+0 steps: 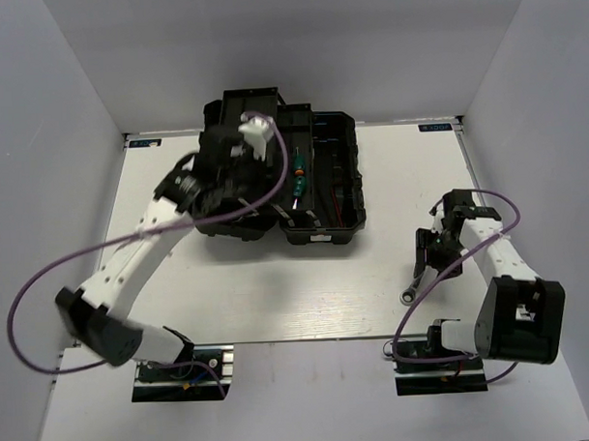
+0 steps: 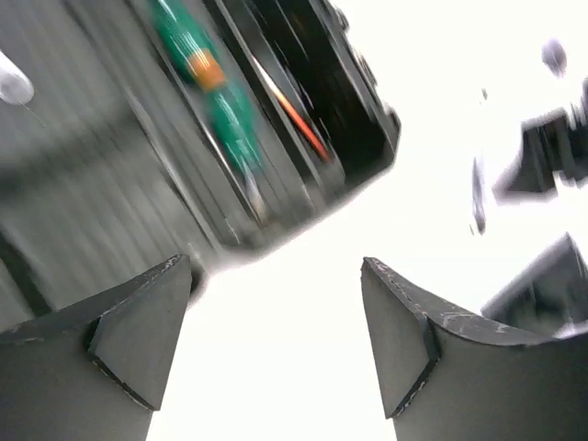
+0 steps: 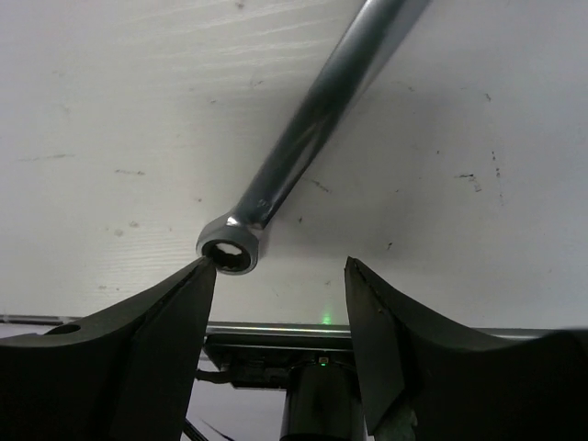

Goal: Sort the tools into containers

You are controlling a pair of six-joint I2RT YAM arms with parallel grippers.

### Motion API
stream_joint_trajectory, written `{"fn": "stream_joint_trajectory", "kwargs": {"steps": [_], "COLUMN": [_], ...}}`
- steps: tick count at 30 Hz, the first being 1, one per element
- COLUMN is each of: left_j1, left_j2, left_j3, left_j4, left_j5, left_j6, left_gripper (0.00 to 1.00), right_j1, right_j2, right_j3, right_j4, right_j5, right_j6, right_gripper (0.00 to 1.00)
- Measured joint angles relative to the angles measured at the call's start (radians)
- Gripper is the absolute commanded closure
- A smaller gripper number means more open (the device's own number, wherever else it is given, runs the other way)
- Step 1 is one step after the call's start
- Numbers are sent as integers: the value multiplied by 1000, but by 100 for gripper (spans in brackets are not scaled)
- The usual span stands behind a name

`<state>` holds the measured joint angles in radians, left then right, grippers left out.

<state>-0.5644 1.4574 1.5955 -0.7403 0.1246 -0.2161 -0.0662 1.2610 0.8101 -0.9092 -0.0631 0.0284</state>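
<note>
Pincer on right (image 3: pixel 280 268) wide open beside wrench (image 3: pixel 308 138), shaft cropped, left pincer (image 2: pixel 276 266) open, empty, screwdriver (image 2: pixel 216 96) blurred

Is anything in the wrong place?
Yes: the silver metal wrench lies alone on the white table, in front of the right arm's open tool, away from the black plastic containers holding a green-handled screwdriver.

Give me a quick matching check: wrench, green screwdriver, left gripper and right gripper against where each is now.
1. wrench
2. green screwdriver
3. left gripper
4. right gripper

A. open, at the wrench's ring end
B. inside the black container
C. lying on the table
D. open and empty, near the container

Pairs: 1-C, 2-B, 3-D, 4-A
</note>
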Motion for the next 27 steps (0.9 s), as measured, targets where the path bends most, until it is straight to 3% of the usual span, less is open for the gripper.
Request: {"fn": "stream_joint_trajectory", "kwargs": {"steps": [6,15,21,27], "left_j1": [-45,-86,-117,-146], "left_j2": [-211,-270,-270,-270], "left_j3": [-279,-335,-345,-345], "left_j4": [8,31,34,34], "left_j5": [68,63,37,8], "left_j6": [-17,-82,-118,-146], "left_gripper": [15,15,15,15], "right_j1": [-31,-38,-15,34], "right_j2": [108,261,315,324], "right_j3": [11,68,72,71], "right_j4": [46,155,200,219], "right_j5": [25,42,142,197], "right_j6": [52,143,209,255], "right_gripper": [37,42,45,66]}}
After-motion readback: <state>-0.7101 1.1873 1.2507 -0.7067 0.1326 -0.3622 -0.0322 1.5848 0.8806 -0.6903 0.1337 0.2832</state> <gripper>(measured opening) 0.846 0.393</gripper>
